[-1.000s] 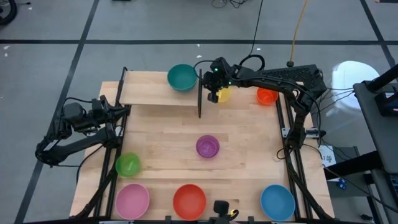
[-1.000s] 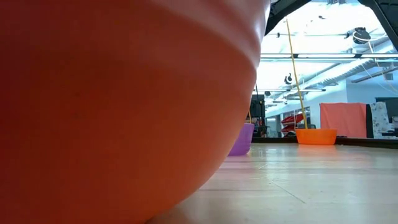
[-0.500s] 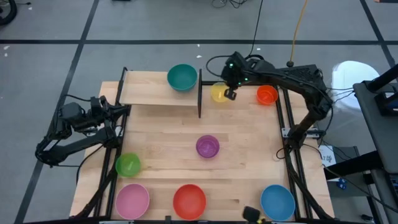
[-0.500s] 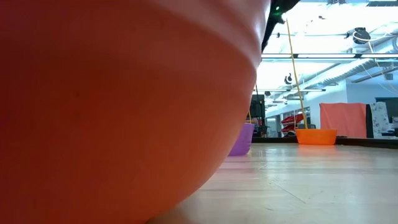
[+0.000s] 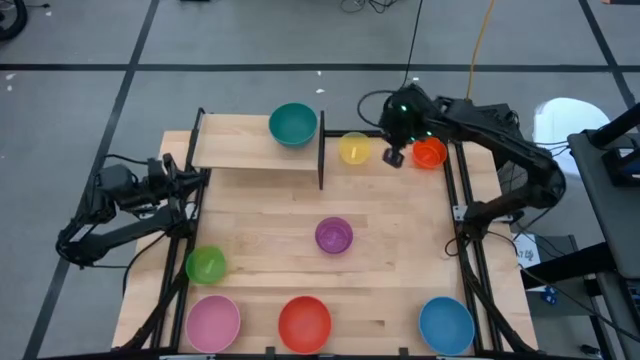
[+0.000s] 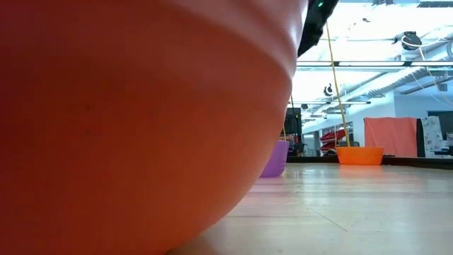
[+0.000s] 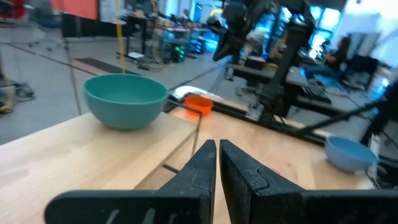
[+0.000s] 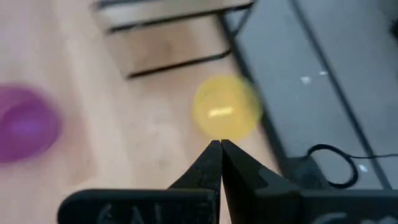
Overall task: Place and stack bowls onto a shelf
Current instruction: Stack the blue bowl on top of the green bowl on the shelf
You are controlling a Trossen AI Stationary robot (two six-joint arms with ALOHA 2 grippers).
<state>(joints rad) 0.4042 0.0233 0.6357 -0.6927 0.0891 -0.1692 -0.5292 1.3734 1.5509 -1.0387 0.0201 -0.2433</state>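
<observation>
Right pincer (image 5: 394,157) moved from yellow bowl (image 5: 354,149) toward orange bowl (image 5: 429,153).

The bench (image 5: 400,230) is pale wood with a smooth, matt grain of joined strips. The shelf (image 5: 240,152) is the same light wood on a black metal frame. The teal bowl (image 5: 292,124), yellow bowl (image 5: 354,149) and red bowl (image 5: 304,324) look like smooth plastic with a slight sheen. The left claw (image 7: 217,163) has matt black fingers.
</observation>
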